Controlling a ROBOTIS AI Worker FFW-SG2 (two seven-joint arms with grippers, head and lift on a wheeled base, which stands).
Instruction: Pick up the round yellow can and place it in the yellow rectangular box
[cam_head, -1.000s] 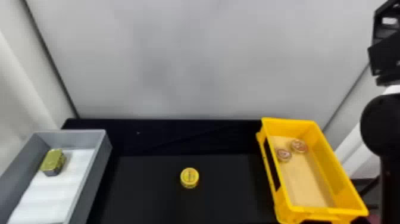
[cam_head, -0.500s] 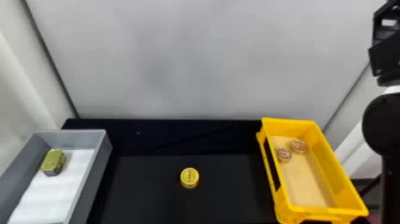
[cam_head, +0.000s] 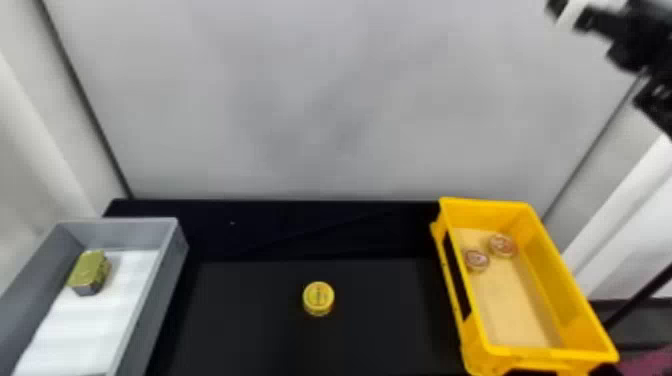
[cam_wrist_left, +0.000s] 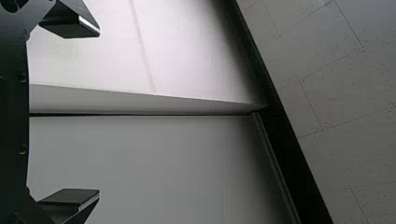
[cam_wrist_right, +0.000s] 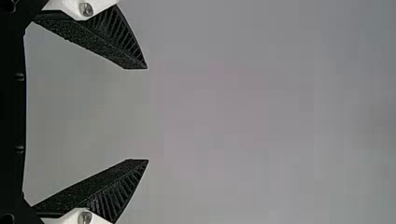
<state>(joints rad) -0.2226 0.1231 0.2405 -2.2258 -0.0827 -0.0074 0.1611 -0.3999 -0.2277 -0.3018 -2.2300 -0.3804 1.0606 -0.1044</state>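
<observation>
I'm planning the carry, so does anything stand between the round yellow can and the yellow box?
Only the left wall of the yellow box, which the round yellow can must probably clear; nothing else visible is between them.

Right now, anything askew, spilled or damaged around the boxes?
No, nothing stands out. The round yellow can sits upright on the black tabletop, the yellow rectangular box and grey rectangular bin look intact, and no spill is visible.

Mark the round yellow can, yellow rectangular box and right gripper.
Round yellow can (cam_head: 318, 295): head view, top face.
Yellow rectangular box (cam_head: 550, 353): head view, near rim.
Right gripper (cam_wrist_right: 147, 114): right wrist view, midway between its fingertips.
</observation>
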